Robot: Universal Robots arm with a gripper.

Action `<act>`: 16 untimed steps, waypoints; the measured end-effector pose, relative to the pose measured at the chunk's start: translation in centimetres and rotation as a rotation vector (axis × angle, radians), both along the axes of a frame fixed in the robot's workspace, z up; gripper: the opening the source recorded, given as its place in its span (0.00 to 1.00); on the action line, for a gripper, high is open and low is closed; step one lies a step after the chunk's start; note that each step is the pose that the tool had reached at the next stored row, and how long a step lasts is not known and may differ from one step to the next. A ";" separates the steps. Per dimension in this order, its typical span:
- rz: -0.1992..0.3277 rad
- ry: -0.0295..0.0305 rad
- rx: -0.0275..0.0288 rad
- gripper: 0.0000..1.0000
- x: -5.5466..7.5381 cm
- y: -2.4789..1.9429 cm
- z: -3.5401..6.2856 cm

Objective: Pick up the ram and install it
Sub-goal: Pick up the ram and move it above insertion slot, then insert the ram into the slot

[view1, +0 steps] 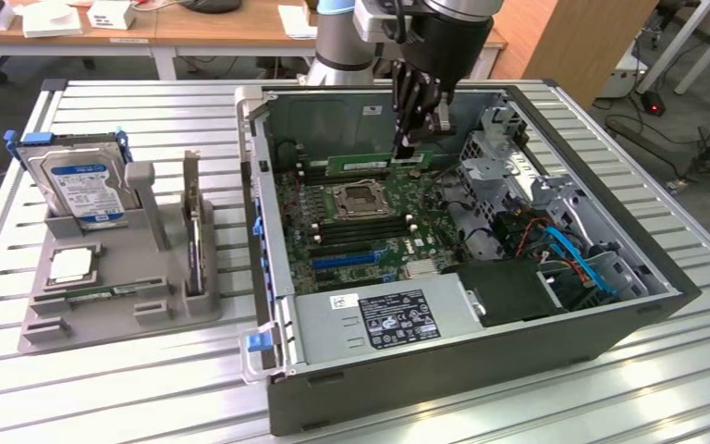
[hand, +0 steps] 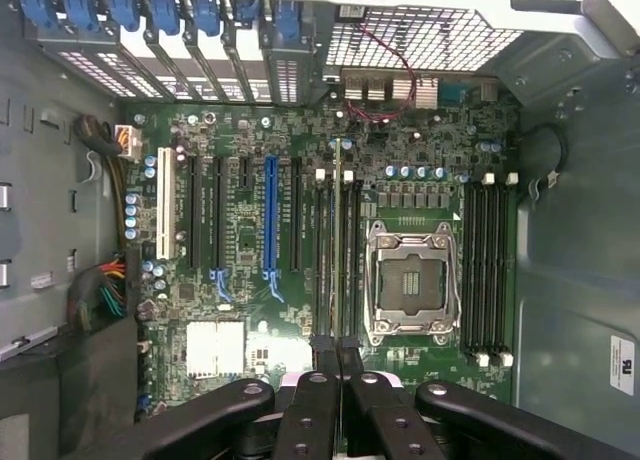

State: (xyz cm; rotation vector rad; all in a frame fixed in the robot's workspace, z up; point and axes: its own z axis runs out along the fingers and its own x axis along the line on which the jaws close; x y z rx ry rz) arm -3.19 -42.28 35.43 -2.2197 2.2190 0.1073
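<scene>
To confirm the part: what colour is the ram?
Green ram; exterior view shows it best.

Nothing is reading legibly. The blue label (view1: pixel 84 192) on the hard drive (view1: pixel 64 157) and the sticker (view1: pixel 383 321) on the power supply (view1: pixel 457 310) are carrying print too small to tell.

The ram (view1: pixel 361 164) is matt green circuit board, the table (view1: pixel 145 102) ribbed bare metal, the holder (view1: pixel 121 310) grey plastic.

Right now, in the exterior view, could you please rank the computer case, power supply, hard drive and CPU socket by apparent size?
1. computer case
2. power supply
3. hard drive
4. CPU socket
Two and three are less sure: distances differ.
</scene>
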 end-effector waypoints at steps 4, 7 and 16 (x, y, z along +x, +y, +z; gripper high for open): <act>0.000 0.0001 0.0000 0.10 0.0 0.33 -0.09; 0.000 0.0001 0.0000 0.10 0.0 0.33 -0.09; 0.000 0.0001 0.0000 0.10 0.5 0.33 -0.11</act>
